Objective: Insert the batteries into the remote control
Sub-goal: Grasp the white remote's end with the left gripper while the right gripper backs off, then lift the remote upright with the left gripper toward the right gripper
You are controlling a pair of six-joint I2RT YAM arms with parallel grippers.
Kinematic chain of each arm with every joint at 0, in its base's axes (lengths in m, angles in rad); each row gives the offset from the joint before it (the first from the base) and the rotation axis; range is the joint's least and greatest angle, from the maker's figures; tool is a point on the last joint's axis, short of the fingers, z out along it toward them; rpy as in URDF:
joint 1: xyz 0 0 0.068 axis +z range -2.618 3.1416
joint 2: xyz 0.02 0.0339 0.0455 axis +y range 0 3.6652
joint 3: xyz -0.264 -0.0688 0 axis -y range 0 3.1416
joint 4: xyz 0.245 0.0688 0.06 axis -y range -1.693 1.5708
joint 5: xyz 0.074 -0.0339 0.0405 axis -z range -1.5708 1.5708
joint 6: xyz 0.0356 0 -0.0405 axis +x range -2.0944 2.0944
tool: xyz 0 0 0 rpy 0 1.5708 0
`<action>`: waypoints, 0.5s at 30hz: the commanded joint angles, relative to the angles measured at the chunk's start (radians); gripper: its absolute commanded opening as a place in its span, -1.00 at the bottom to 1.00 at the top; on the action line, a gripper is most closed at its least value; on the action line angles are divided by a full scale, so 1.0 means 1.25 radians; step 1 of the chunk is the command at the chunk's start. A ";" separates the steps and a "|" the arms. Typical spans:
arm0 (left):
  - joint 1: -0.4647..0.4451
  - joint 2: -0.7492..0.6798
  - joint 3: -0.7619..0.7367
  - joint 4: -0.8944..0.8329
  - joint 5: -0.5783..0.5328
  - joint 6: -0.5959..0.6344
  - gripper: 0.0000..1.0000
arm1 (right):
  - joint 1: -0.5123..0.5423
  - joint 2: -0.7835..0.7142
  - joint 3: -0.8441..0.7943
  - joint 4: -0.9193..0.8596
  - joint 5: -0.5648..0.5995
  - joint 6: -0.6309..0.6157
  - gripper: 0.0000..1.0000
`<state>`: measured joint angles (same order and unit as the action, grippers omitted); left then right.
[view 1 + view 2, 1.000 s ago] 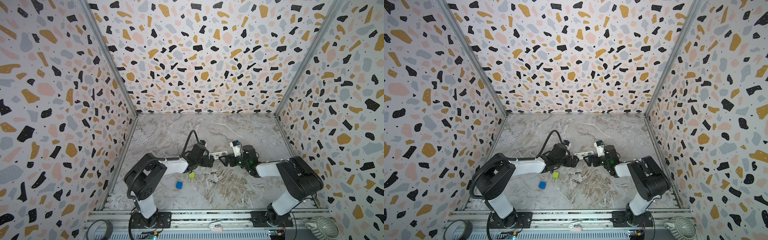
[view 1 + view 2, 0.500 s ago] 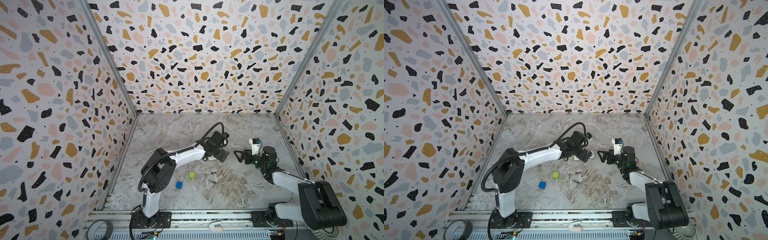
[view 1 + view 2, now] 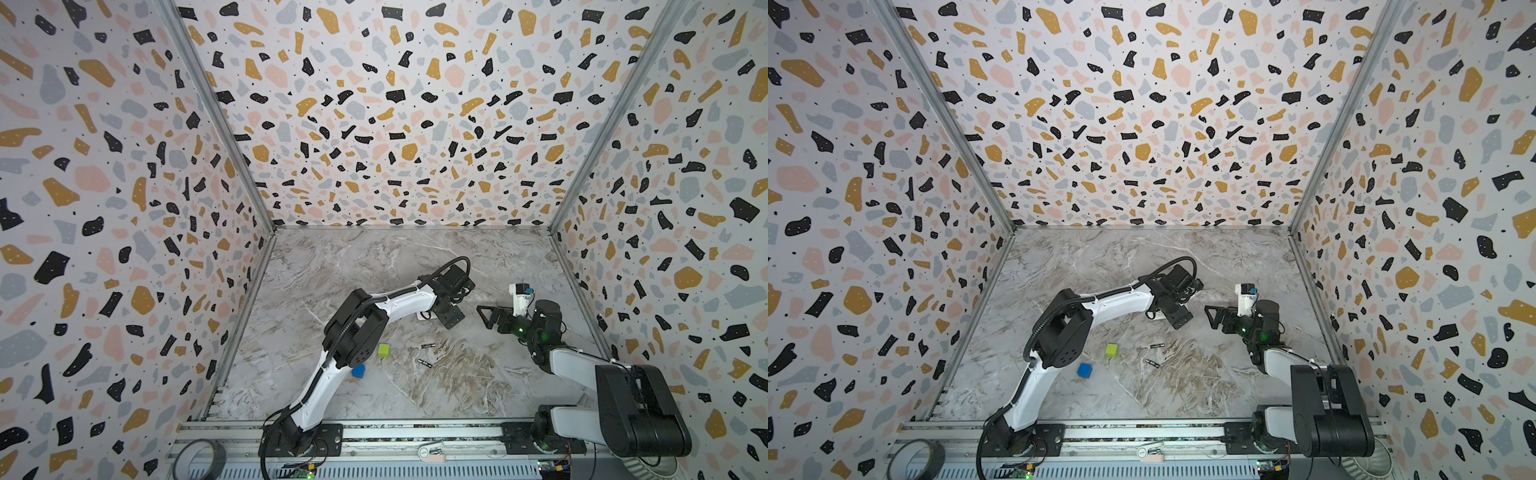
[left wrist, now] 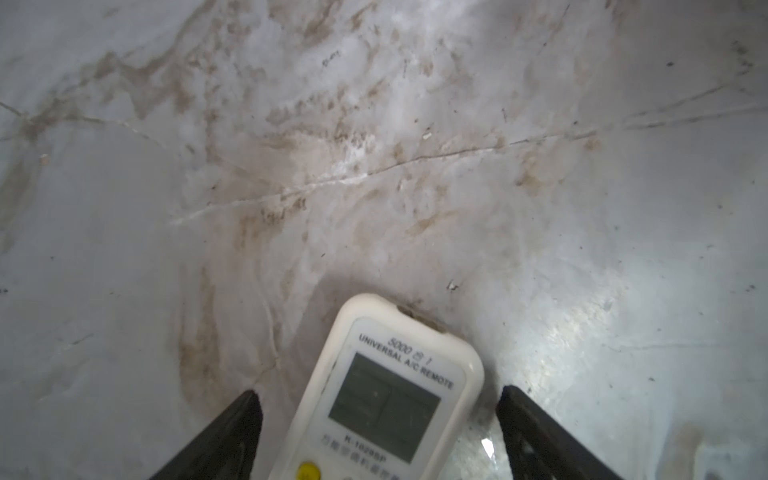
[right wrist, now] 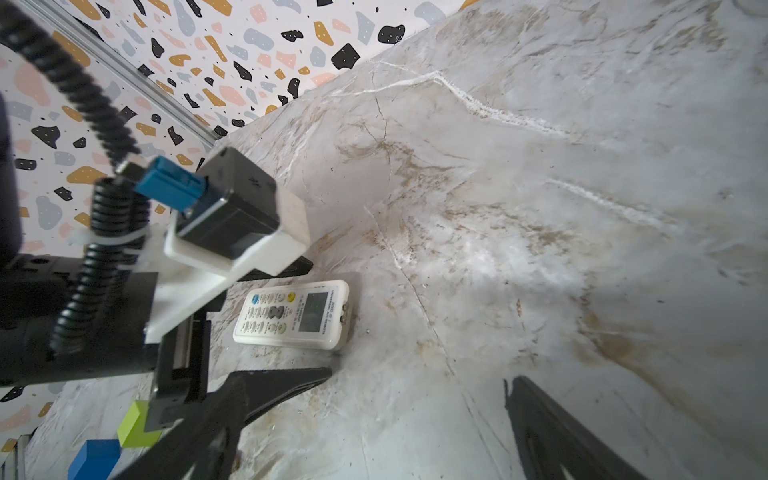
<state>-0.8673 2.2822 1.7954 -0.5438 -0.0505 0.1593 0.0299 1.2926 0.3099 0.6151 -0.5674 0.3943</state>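
The remote control (image 4: 386, 399) lies flat and face up on the marbled worktop (image 3: 374, 270), near the middle. Grey print above its small blank display reads "5000", then a character, then "1", and below that "UNIVERSAL A/C REMOTE". A model line under the display is slightly blurred but reads roughly "K-1028SP". A yellow button shows below that line. The left pincer (image 4: 378, 392) is spread, with one dark finger on each side of the display end and a sliver of worktop showing between each finger and the white casing. In both top views this pincer covers most of the handset, leaving only a white edge (image 3: 424, 316) (image 3: 1156, 317) visible. The right pincer (image 5: 405, 399) is also spread and has nothing between its fingers. It hangs just beside the remote's display end, apart from it and pointing toward it (image 3: 487, 318). The batteries (image 3: 428, 345) (image 3: 424, 363) lie loose on the worktop between the remote and the front rail, close together and clear of both pincers. The green cube (image 3: 384, 350) sits just left of them, and the blue cube (image 3: 358, 371) is nearer the rail. A ribbed pale vessel (image 3: 1366, 466) shows behind the right arm's base, but what it holds cannot be seen.
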 commanded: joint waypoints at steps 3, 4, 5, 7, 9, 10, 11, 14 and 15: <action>-0.003 0.029 0.045 -0.050 -0.031 0.036 0.75 | -0.005 -0.035 -0.001 0.009 0.000 0.001 0.98; -0.004 0.035 0.051 -0.052 -0.033 0.038 0.72 | -0.004 -0.037 -0.002 0.008 0.002 0.000 0.98; -0.004 0.039 0.057 -0.056 -0.034 0.040 0.67 | -0.005 -0.037 -0.002 0.008 0.002 0.001 0.97; -0.004 0.052 0.074 -0.065 -0.033 0.046 0.56 | -0.004 -0.035 -0.002 0.007 0.002 0.001 0.97; -0.004 0.061 0.084 -0.076 -0.030 0.047 0.46 | -0.005 -0.036 -0.002 0.007 0.002 0.001 0.96; -0.004 0.063 0.085 -0.078 -0.028 0.048 0.42 | -0.005 -0.037 -0.002 0.007 0.002 0.001 0.96; -0.004 0.063 0.085 -0.080 -0.026 0.049 0.38 | -0.005 -0.039 -0.002 0.007 0.002 0.000 0.95; -0.004 0.063 0.079 -0.079 -0.022 0.050 0.28 | -0.006 -0.040 0.000 0.007 0.003 0.002 0.93; -0.004 0.063 0.079 -0.080 -0.020 0.051 0.24 | -0.005 -0.041 0.000 0.007 0.003 0.001 0.92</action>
<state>-0.8673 2.3383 1.8877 -0.5968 -0.0719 0.2039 0.0273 1.2625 0.3096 0.6147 -0.5652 0.3954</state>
